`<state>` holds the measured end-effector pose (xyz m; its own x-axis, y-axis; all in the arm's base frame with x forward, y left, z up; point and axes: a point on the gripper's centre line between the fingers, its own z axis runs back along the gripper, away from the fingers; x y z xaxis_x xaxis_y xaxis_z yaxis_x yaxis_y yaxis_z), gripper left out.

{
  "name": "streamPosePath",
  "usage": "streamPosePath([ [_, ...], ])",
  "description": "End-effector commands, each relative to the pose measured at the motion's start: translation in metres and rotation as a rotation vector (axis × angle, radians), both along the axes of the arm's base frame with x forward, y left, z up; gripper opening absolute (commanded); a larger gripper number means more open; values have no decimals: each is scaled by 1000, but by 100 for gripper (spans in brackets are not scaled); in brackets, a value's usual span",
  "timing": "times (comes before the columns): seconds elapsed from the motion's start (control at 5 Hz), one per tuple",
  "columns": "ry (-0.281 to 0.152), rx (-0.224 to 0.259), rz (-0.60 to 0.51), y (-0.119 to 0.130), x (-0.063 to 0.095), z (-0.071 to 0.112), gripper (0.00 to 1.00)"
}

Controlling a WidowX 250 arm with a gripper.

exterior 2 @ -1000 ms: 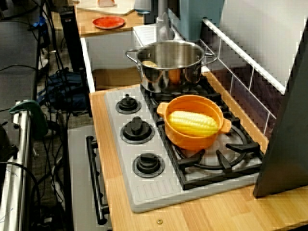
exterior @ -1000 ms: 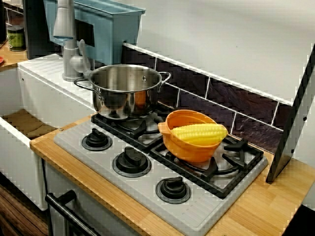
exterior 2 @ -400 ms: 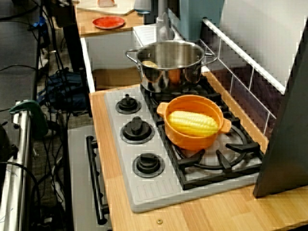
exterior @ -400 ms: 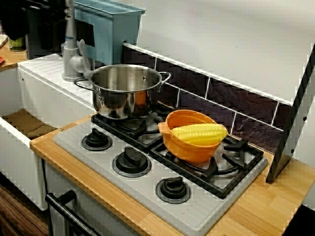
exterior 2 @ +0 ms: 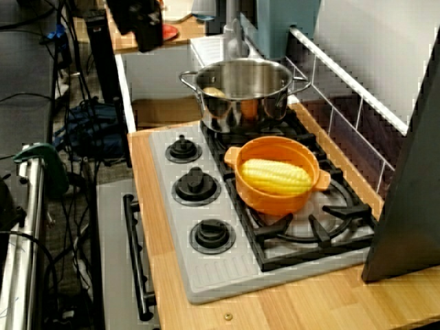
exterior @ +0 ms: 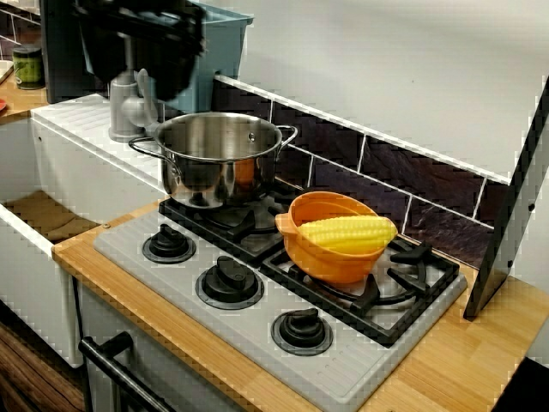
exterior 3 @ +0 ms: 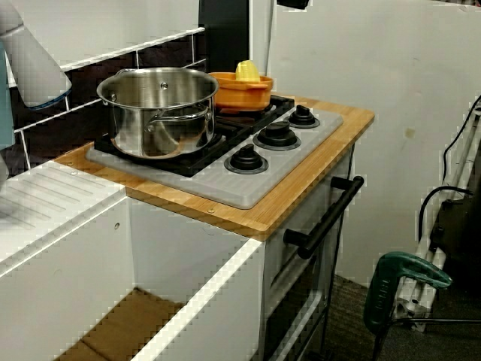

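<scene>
Fingers are a smeared dark blur above and behind the pot, on its faucet side, touching nothing. I can't tell whether they're spread or closed, and nothing shows in them. From the stove-front view they sit high, well apart from the pot's rim.

The pot stands upright on the back burner of the stove. The bowl is just beside the pot on the next burner, with the corn lying across it, poking over the rim. The faucet is behind the pot.

Risks as I judge them: a low approach clips the pot's near handle or the faucet. A shoved pot knocks the bowl, and the corn rolls out onto the tabletop.
</scene>
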<state>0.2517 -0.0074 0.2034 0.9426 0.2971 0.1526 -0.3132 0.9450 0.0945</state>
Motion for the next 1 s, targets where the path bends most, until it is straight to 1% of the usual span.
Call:
streamPosePath([
  [0.0, -42, 4, -58, -23, 39, 5, 100],
  [0.2, -97, 9, -17, -29, 47, 1, 100],
  [0.4, -128, 30, 32, -37, 56, -9, 100],
  [0.6, -144, 33, 103, -44, 67, -26, 100],
  [0.8, -133, 51, 137, -46, 78, -42, 100],
])
